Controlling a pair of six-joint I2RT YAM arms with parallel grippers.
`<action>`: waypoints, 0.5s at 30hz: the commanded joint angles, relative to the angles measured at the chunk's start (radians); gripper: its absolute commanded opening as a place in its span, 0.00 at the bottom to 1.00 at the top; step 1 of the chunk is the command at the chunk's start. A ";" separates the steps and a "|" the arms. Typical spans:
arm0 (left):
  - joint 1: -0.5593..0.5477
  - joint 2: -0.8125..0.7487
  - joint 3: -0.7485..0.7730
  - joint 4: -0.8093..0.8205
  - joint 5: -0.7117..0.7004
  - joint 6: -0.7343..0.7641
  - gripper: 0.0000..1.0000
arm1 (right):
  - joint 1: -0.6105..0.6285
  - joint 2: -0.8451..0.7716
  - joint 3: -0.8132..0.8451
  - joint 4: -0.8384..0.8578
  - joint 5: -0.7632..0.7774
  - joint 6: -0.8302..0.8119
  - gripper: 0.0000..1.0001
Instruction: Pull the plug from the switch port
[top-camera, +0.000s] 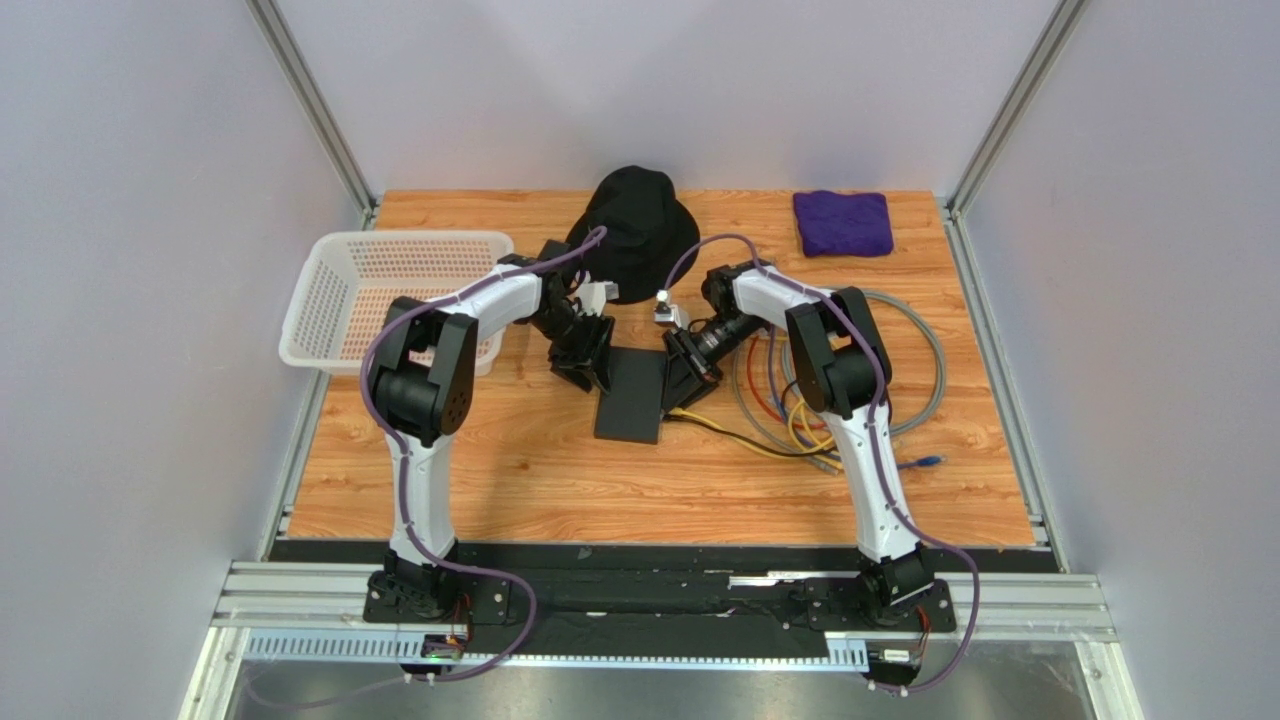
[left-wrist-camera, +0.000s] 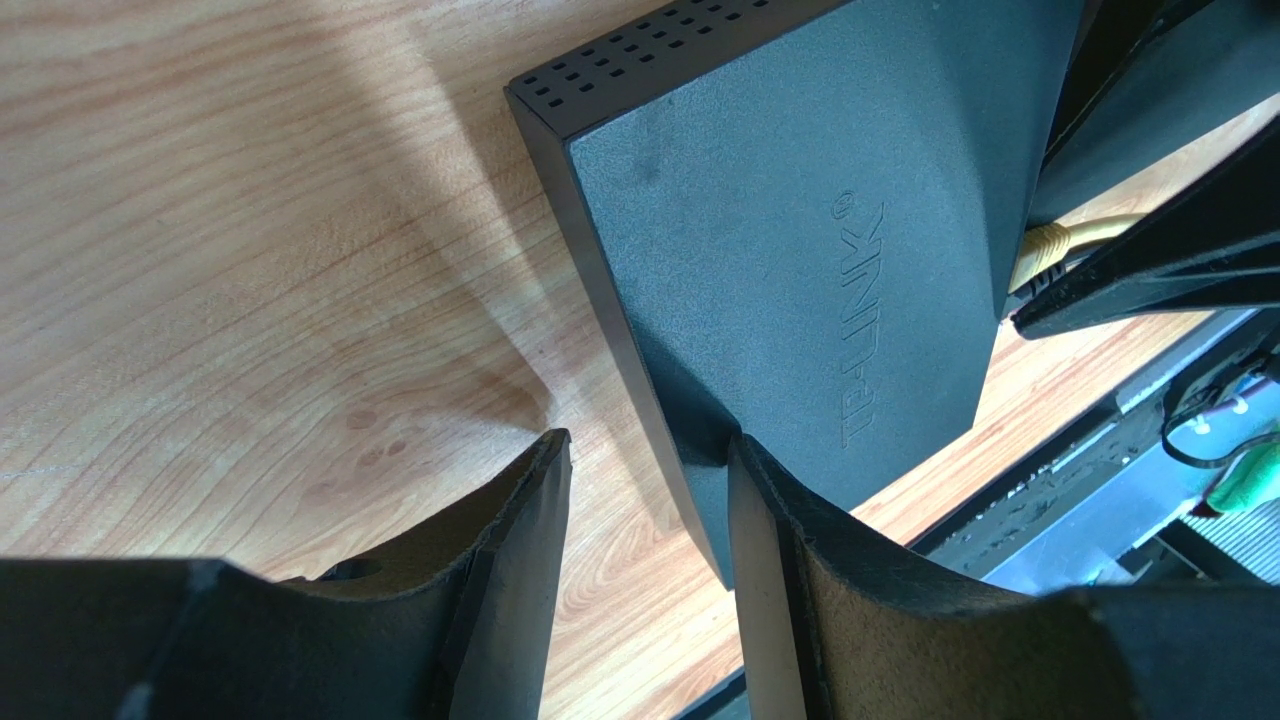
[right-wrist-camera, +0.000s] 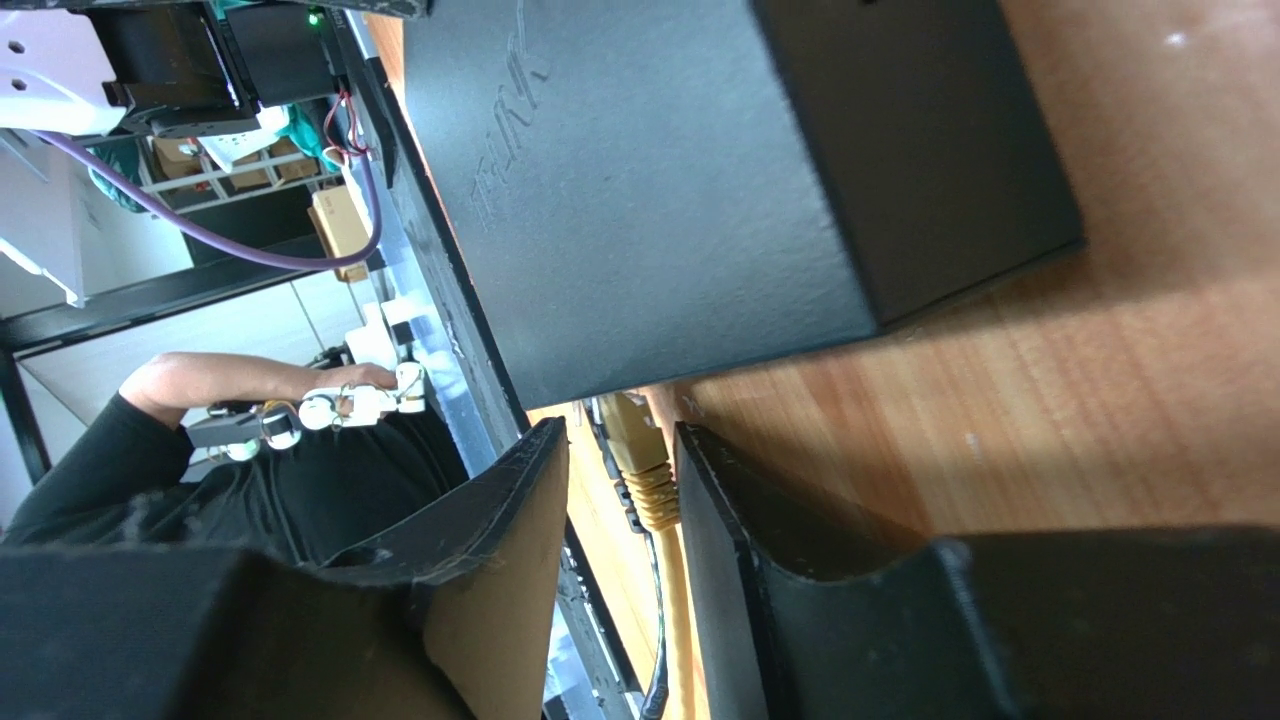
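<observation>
The switch is a flat matte-black box lying on the wooden table between my two grippers. In the left wrist view the switch fills the upper right. My left gripper is open and straddles the switch's near edge, with one finger over its top and the other beside it above the table. My right gripper is open with its fingers on either side of the yellow plug. The plug sits in a port on the switch's edge. A gap shows between the plug and the left finger.
A white basket stands at the left. A black bucket hat lies behind the switch and a purple cloth lies at the back right. Loose grey, yellow and blue cables coil on the table right of the switch.
</observation>
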 joint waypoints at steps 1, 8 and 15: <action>-0.012 0.041 -0.024 0.004 -0.146 0.042 0.51 | 0.028 0.053 0.020 0.103 0.076 -0.011 0.38; -0.012 0.040 -0.028 0.002 -0.149 0.048 0.51 | 0.028 0.062 0.023 0.104 0.091 -0.009 0.25; -0.012 0.037 -0.028 0.002 -0.149 0.050 0.52 | 0.028 0.068 0.031 0.111 0.119 0.011 0.16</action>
